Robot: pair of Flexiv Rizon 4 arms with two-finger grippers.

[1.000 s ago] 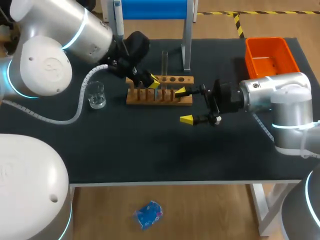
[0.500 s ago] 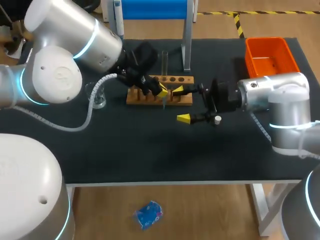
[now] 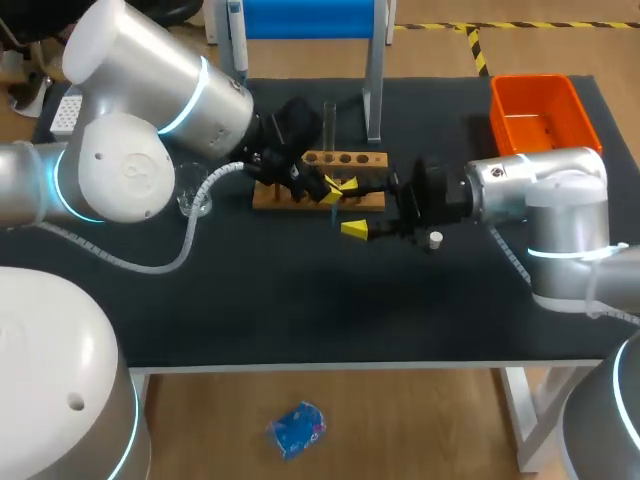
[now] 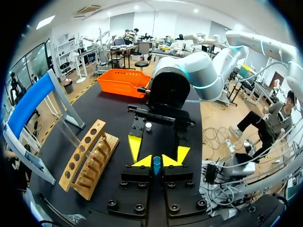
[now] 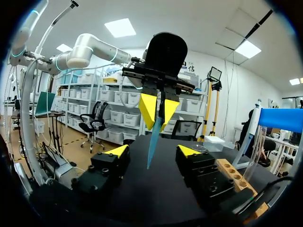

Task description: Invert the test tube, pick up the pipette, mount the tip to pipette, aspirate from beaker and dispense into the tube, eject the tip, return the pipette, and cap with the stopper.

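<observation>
My left gripper (image 3: 328, 187) hangs just in front of the wooden rack (image 3: 318, 195), shut on a slim blue pipette tip (image 5: 152, 137) that points down. My right gripper (image 3: 350, 207) faces it from the right, lying sideways and open. The tip hangs between its two fingers without touching either, as the right wrist view shows. In the left wrist view the tip's end (image 4: 156, 165) sits between my own yellow tips. A clear test tube (image 3: 329, 125) stands upright in the rack. The pipette (image 3: 235, 35) hangs on the stand at the back left. A glass beaker (image 3: 193, 195) stands left of the rack.
A small white stopper (image 3: 435, 238) lies on the black table under my right wrist. An orange bin (image 3: 540, 110) stands at the back right. The blue-topped stand's metal leg (image 3: 375, 90) rises just behind the rack.
My left gripper has carried the blue tip a little down and to the right, toward the right gripper. The right gripper has moved left around it and its fingers have drawn closer together.
</observation>
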